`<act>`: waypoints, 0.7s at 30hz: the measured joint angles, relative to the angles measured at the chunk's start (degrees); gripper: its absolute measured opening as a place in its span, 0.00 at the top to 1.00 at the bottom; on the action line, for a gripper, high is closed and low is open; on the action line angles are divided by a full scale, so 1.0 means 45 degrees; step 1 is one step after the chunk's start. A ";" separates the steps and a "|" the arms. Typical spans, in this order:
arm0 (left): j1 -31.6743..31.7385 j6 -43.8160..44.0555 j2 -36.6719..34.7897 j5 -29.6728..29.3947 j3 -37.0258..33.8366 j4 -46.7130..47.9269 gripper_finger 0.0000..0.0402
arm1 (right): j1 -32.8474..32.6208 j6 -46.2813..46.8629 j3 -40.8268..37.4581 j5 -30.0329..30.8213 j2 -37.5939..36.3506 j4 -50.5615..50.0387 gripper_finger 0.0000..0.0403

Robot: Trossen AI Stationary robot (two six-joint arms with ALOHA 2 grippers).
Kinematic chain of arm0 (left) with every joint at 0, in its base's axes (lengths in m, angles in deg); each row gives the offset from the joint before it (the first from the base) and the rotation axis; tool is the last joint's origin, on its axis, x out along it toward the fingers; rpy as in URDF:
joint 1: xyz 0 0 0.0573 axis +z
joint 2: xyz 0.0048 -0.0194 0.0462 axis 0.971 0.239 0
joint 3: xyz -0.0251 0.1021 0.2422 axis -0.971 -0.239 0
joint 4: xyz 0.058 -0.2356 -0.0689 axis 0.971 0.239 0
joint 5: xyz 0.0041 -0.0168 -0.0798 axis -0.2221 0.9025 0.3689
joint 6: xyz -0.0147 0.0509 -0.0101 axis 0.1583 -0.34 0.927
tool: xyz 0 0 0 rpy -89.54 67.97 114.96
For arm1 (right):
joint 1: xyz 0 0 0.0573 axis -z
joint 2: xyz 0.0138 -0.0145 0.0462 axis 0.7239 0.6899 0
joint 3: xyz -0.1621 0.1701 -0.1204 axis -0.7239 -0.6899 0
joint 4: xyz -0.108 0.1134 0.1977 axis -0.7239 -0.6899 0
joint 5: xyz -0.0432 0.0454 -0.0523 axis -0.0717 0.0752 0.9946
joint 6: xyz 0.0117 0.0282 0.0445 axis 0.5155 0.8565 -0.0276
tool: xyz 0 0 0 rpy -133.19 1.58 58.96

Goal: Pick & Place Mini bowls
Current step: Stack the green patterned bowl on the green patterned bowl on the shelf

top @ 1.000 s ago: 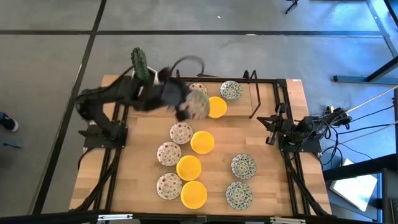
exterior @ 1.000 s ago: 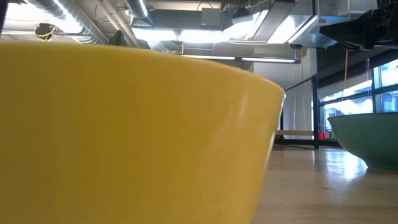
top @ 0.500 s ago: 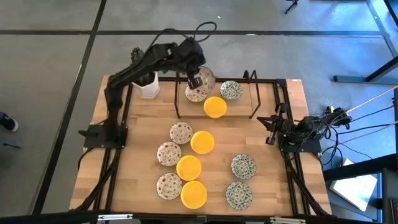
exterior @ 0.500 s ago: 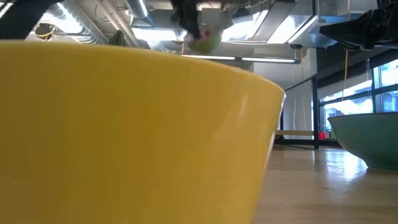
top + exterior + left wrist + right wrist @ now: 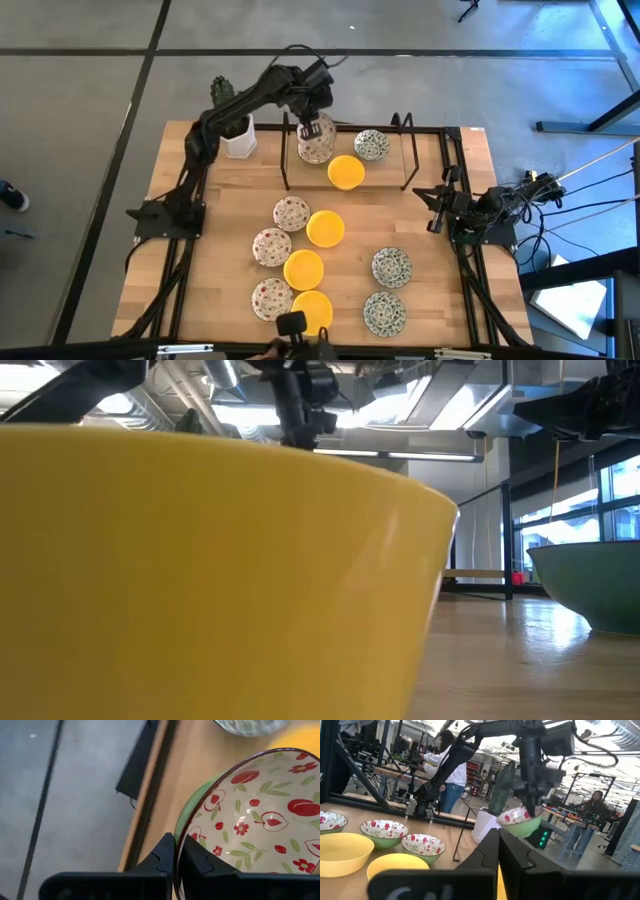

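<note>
My left gripper (image 5: 312,128) is over the table's far edge, shut on a cream mini bowl with red flowers (image 5: 317,148), green outside (image 5: 519,824). A grey-green patterned bowl (image 5: 372,145) and a yellow bowl (image 5: 346,172) rest on their bases just right of it. More floral (image 5: 291,213), yellow (image 5: 325,228) and grey-green (image 5: 392,267) bowls stand on the table's middle and near part. In the low view a yellow bowl (image 5: 200,580) fills the picture and hides the held bowl. My right gripper (image 5: 437,207) waits at the right edge, shut (image 5: 496,851). My left gripper pinches the floral bowl's rim (image 5: 181,827) between its two fingers, one inside the bowl and one outside. The fingers come from above, pointing down. The bowl is lifted clear of the table and hangs tilted below them (image 5: 519,824).
A black wire rack (image 5: 405,150) stands across the far part of the table. The white cactus pot (image 5: 238,140) sits at the far left corner. A dark object (image 5: 291,324) shows at the near edge. People stand in the room beyond (image 5: 451,767).
My left arm has come down and moved farther toward the far edge, carrying the floral bowl with it. In the last half second it shifted only slightly left and lowered a little. A dark object has appeared at the near edge.
</note>
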 joint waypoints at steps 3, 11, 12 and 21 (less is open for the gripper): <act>-0.0063 -0.0164 0.0312 0.0193 0.0000 -0.0117 0.99 | 0.0000 0.0039 0.0000 -0.0002 0.0000 -0.0007 0.98; -0.0082 -0.0334 0.0857 0.0378 -0.0024 0.0396 0.99 | 0.0004 0.0038 0.0000 0.0000 0.0000 -0.0288 0.98; -0.0115 -0.0340 0.0920 0.0383 -0.0024 0.0410 0.99 | 0.0005 0.0039 0.0000 0.0000 0.0000 -0.0301 0.98; -0.0144 -0.0379 0.1431 0.0334 -0.0034 0.0702 0.99 | 0.0001 0.0034 0.0000 -0.0005 -0.0002 -0.0284 0.98</act>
